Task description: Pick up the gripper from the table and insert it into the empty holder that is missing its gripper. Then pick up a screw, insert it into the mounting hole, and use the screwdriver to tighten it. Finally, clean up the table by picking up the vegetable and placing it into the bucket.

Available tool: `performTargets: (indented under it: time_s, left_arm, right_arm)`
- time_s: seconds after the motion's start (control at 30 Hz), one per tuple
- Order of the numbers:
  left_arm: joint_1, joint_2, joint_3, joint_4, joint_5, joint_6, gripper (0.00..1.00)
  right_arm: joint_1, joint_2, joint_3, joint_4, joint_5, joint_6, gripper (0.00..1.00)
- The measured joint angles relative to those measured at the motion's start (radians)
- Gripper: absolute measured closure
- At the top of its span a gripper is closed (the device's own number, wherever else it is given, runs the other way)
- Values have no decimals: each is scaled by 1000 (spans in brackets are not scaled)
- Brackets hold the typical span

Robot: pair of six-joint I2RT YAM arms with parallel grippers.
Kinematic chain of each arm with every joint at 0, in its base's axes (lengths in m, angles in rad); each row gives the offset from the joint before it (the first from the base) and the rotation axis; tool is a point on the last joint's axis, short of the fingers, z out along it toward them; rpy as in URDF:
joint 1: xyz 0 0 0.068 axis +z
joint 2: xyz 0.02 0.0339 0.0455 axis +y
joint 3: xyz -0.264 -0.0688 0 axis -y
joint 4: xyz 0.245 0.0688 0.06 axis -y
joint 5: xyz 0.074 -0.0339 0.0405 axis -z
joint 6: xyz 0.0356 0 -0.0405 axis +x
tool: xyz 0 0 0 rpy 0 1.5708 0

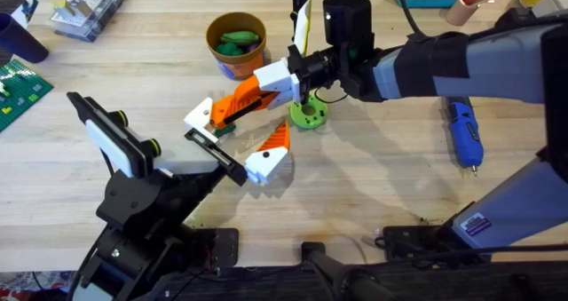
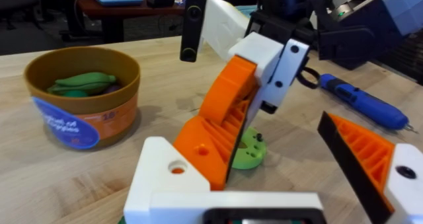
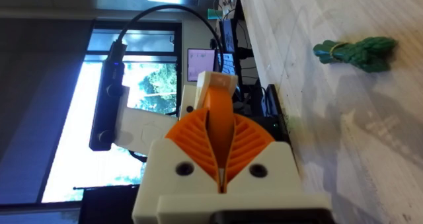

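Overhead: the left gripper (image 1: 232,141) sits at table (image 1: 373,186) centre with only one finger fitted. The right gripper (image 1: 232,106) reaches in from the right, its tips closed on a loose finger beside the left gripper. A light green ring disc (image 1: 308,114) lies under the right arm's wrist. The bucket (image 1: 235,59) stands far of both grippers and holds green vegetable pieces (image 1: 238,42). The screwdriver (image 1: 463,132) lies flat on the right side of the table, well apart from the grippers, bit toward the near edge.

Left wrist: only one own finger fitted. The right gripper's orange pads slant down to the loose finger, with the disc behind. Bucket upright to the left, screwdriver on the table to the right.

Right wrist: own orange pads closed on a loose orange gripper finger. A leafy green vegetable (image 3: 357,52) lies on the bare tabletop.
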Motion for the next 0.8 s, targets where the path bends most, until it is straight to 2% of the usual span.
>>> performTargets:
  time_s: [0.47, 0.8]
  left_arm:
    - [3, 4, 4, -3, -17, -8, 6]
    - [3, 4, 4, -1, 10, -7, 6]
  right_arm:
    - [-3, 0, 0, -15, -7, 6, 989]
    - [-11, 0, 0, -19, -42, -30, 992]
